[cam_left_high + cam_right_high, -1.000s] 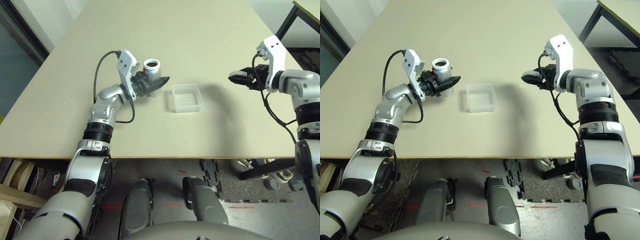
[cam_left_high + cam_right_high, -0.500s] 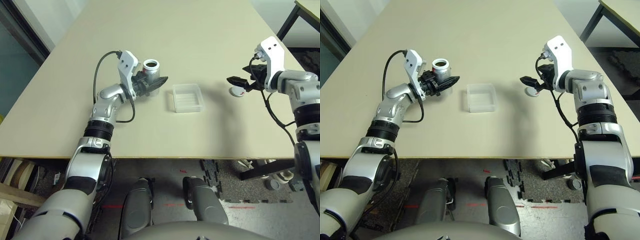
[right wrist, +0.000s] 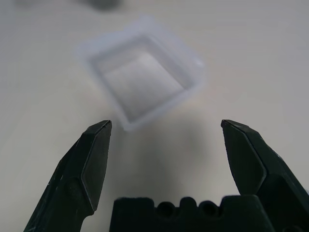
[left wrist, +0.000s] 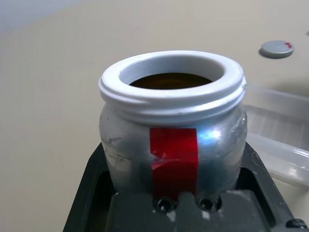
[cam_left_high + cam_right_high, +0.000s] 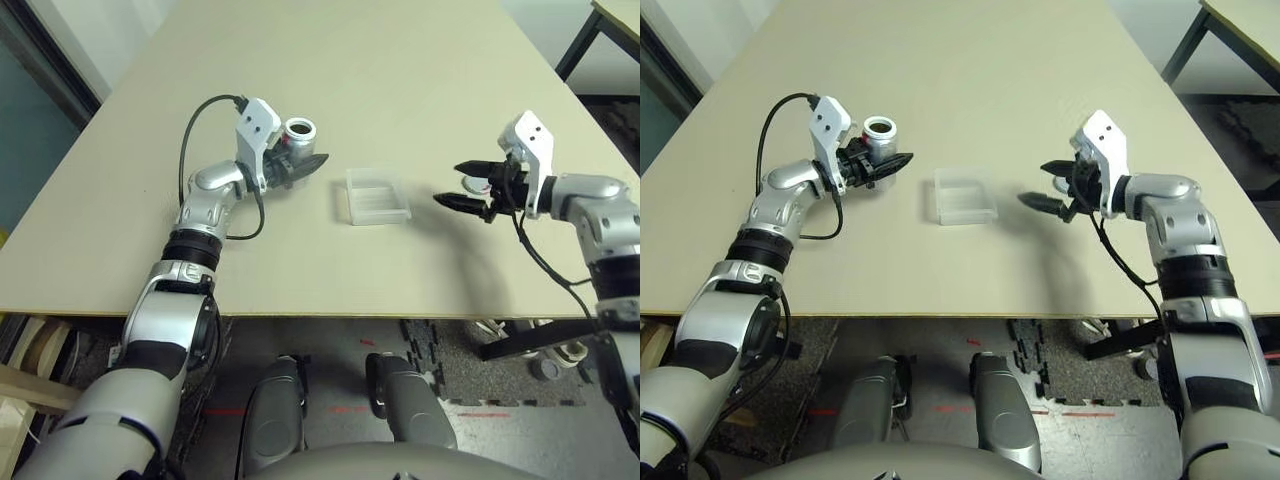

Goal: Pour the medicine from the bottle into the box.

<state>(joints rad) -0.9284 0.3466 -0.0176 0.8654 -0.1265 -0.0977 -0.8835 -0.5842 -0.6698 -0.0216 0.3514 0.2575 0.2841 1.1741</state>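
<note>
I've got the L hand [image 5: 300, 165] clamped on the small silver-grey uncapped pill bottle w/ red mark [image 4: 173, 130], upright above the beige table [image 5: 400, 70]. R hand [image 3: 166, 145] spread wide, empty, near the clear plastic box [image 5: 377, 196].

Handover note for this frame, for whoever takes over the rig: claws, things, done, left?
Left claw: shut on the bottle, upright, uncapped, dark contents visible inside.
Right claw: open, holds nothing, aimed at the box.
Box sits on the table between the arms, looks empty.
Cap lies on the table to the right of the box.
Done: cap off.
Left: tip the bottle over the box.
</note>
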